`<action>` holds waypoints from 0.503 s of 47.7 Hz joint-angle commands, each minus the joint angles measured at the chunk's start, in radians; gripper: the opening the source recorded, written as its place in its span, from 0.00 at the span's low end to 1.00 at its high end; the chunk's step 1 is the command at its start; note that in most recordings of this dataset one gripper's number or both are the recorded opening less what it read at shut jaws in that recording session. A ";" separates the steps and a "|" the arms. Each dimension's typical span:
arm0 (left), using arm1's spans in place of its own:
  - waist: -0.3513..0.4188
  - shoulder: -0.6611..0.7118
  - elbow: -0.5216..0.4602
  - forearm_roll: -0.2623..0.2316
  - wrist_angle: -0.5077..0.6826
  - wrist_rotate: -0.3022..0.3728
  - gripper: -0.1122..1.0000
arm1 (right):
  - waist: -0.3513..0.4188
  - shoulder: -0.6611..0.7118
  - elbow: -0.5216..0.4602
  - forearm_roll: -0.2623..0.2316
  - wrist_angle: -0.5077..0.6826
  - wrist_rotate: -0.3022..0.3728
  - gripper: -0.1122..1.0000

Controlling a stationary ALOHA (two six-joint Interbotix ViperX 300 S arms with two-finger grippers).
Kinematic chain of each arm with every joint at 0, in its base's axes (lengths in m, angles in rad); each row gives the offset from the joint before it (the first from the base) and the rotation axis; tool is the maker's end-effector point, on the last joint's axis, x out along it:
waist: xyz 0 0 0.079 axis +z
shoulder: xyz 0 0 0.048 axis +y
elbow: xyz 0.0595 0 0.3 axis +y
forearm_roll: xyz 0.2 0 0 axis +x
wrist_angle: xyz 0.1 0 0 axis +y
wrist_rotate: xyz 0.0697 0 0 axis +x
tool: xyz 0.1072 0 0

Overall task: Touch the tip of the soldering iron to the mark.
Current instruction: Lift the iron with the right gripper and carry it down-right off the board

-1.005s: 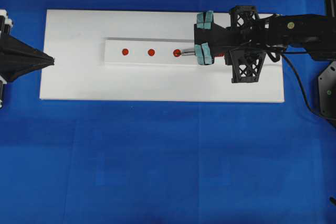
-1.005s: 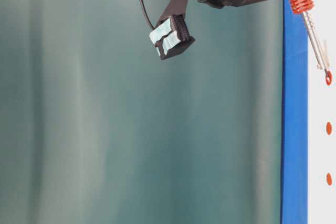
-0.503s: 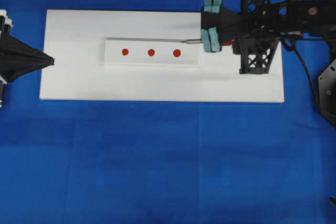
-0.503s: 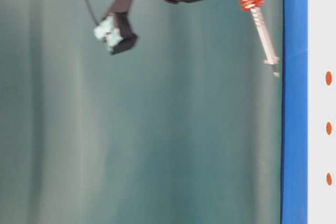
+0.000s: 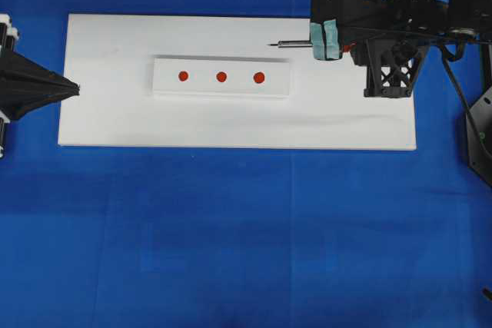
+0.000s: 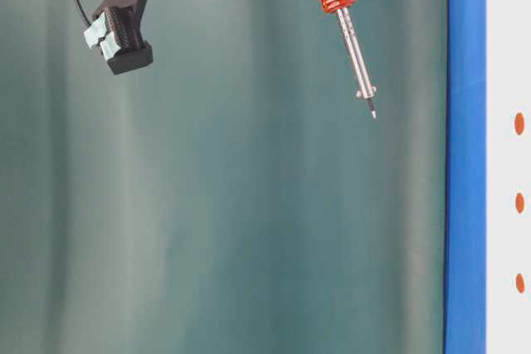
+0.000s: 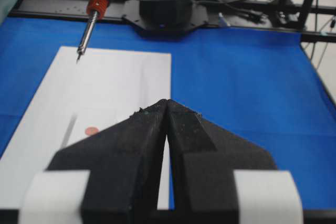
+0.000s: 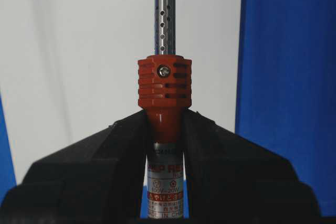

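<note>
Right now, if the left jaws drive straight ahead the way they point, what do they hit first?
Probably the near end of the raised white strip with its red dots. The shut left gripper points along the white board toward it. Its height above the board is unclear, so it may pass over.

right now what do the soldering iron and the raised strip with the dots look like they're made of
Soldering iron: the red-orange collar looks like moulded plastic, matte and slotted, with a small screw; the shaft above it is shiny perforated metal, probably steel, ending in a darker tip.
Raised strip: smooth matte white, possibly plastic or foam board; which one cannot be told. Its three red dots look printed or stuck on.
</note>
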 commanded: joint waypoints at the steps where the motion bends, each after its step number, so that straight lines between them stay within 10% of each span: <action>1: -0.002 0.005 -0.012 0.002 -0.011 -0.002 0.10 | 0.002 -0.018 -0.020 0.000 -0.002 0.003 0.16; 24: -0.002 0.005 -0.012 0.002 -0.011 -0.002 0.10 | 0.176 -0.032 0.000 0.021 0.005 0.202 0.16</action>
